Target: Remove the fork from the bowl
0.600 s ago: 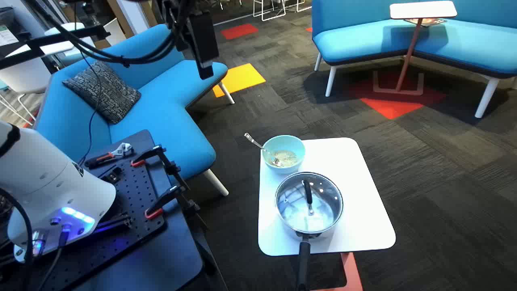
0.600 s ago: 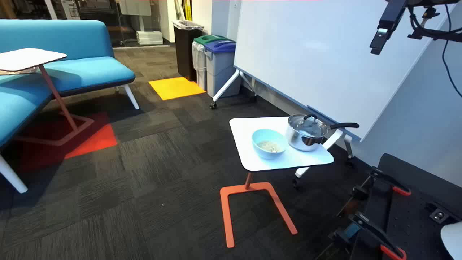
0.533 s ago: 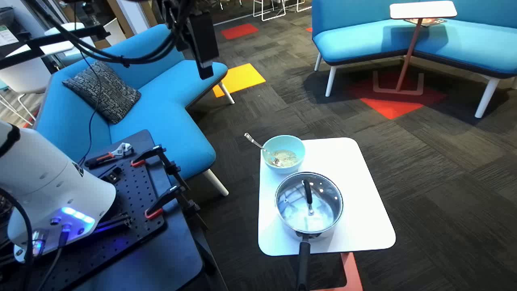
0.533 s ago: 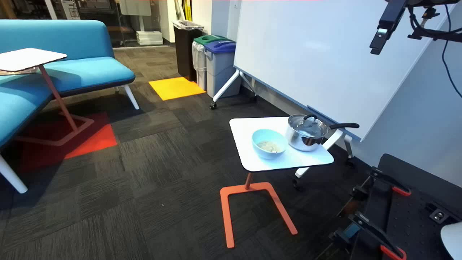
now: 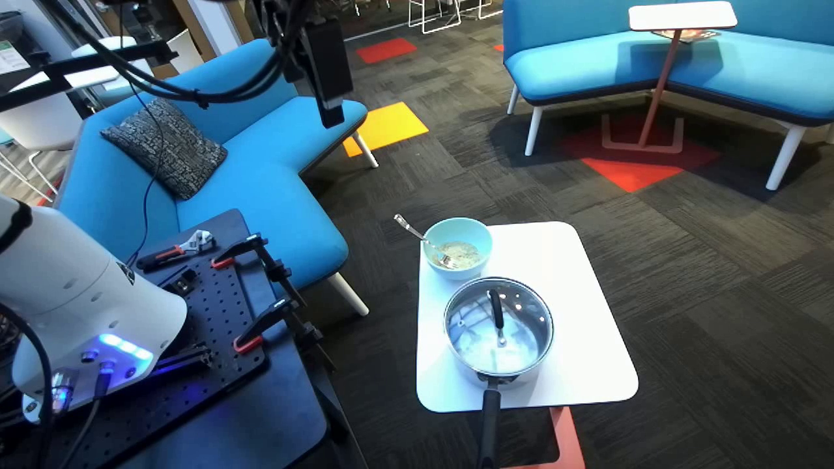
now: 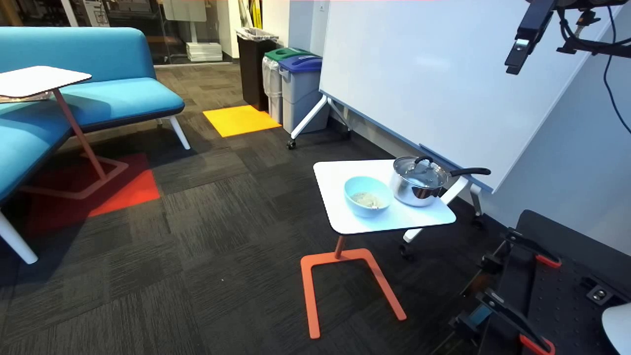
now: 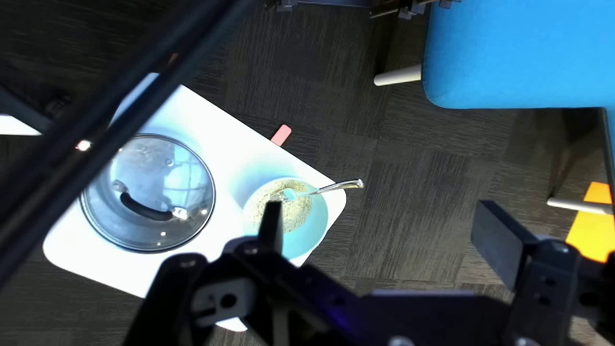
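The pale-blue bowl (image 5: 482,242) stands at a corner of the small white table (image 5: 586,352), with pale grainy food inside. The bowl also shows in an exterior view (image 6: 362,211) and in the wrist view (image 7: 314,230). The silvery fork (image 5: 408,226) leans in the bowl, tines in the food, handle out over the rim past the table edge. It also shows in the wrist view (image 7: 336,186); in an exterior view its handle cannot be made out. My gripper (image 7: 378,223) is open and empty, high above and away from the bowl, fingers wide apart.
A shiny metal pan (image 5: 521,339) with glass lid and black handle stands beside the bowl, its handle reaching past the table edge. A blue sofa (image 5: 273,176), a black bench with clamps (image 5: 260,322) and a whiteboard (image 6: 443,74) stand around.
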Controlling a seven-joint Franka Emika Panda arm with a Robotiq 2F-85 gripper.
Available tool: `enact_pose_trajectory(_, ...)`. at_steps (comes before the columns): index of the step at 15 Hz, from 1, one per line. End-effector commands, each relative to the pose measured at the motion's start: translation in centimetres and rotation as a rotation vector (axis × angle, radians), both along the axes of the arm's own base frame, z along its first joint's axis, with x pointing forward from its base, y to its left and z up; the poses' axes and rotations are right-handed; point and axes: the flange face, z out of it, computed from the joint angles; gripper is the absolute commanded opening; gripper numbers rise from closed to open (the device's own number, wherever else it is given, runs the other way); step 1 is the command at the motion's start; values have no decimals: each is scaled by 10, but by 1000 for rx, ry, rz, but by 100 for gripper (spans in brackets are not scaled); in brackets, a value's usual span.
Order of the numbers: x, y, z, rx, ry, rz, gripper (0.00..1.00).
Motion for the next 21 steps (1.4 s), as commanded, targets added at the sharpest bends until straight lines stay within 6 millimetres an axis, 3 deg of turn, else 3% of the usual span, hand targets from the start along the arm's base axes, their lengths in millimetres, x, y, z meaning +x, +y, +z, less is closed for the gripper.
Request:
enact_pose_trajectory(1,18,15,-4,0,26,-40,100)
enact_pose_trajectory(4,45,47,-16,10,73,-127,100)
enact_pose_trajectory(9,95,101,-61,29,232,-339,100)
enact_pose_trajectory(12,112,108,-81,61,299,-401,100)
enact_pose_trajectory(13,97,110,-77,43,272,-359,100)
enact_pose_trajectory(15,107,109,-89,44,296,-373,100)
enact_pose_trajectory(18,110,107,-90,43,296,-376,100)
enact_pose_trajectory(21,131,95,-115,137,317,-573,100)
